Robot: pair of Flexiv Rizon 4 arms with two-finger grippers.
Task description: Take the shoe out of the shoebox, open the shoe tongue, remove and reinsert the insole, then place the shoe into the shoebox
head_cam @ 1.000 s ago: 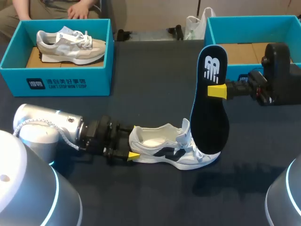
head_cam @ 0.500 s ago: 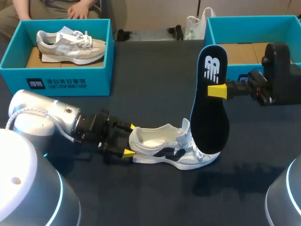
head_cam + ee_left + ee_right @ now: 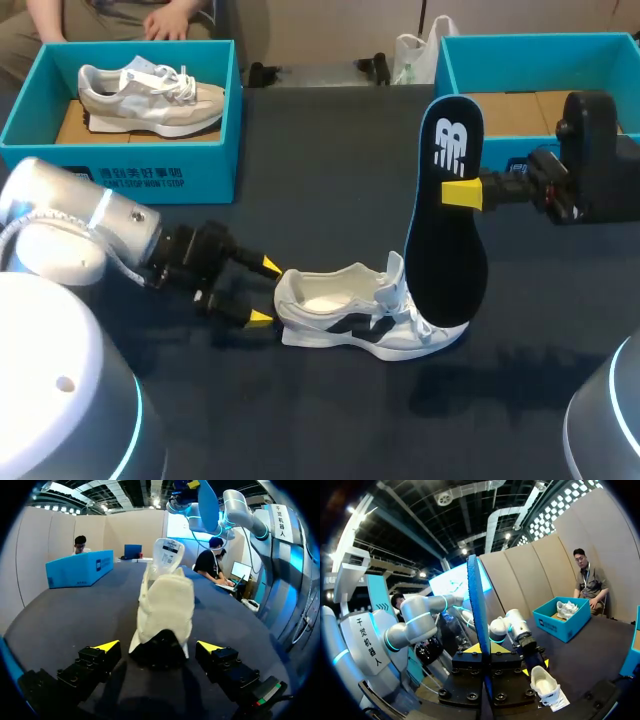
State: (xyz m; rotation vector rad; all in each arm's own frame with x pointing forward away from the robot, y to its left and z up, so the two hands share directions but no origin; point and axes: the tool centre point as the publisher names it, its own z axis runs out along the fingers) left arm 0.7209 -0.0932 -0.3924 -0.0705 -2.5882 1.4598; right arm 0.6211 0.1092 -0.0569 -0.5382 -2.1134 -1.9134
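One dark table (image 3: 330,150) carries everything you are working with, and your two arms come in over it from opposite sides: the left arm (image 3: 70,230) low over the near left part, the right arm (image 3: 595,160) from the right edge. Next in size are the two teal shoeboxes at the far side. The left shoebox (image 3: 120,170) holds a pale spare shoe (image 3: 150,100) lying on its sole, while the right shoebox (image 3: 540,45) shows only its brown floor behind the right arm. Your task shoe (image 3: 360,315), white with dark side panels, stands on its sole on the table well apart from both boxes, heel toward the left arm, toe toward the right, its mouth gaping so the pale inside shows. The black insole (image 3: 445,230) stands almost upright over the toe end of that shoe, its printed end up and its lower end in the air, well above the shoe. Your right gripper (image 3: 455,193) is clamped on the insole's upper half from the right, and in the right wrist view the insole (image 3: 472,610) runs edge-on straight up from between the fingers of that gripper (image 3: 482,650). Your left gripper (image 3: 265,292) is spread wide and holds nothing: its yellow tips sit just beside the heel, one on each side. In the left wrist view the shoe (image 3: 165,605) lies just ahead of the gripper (image 3: 157,647), heel nearest, with a gap showing between it and each fingertip (image 3: 106,646).
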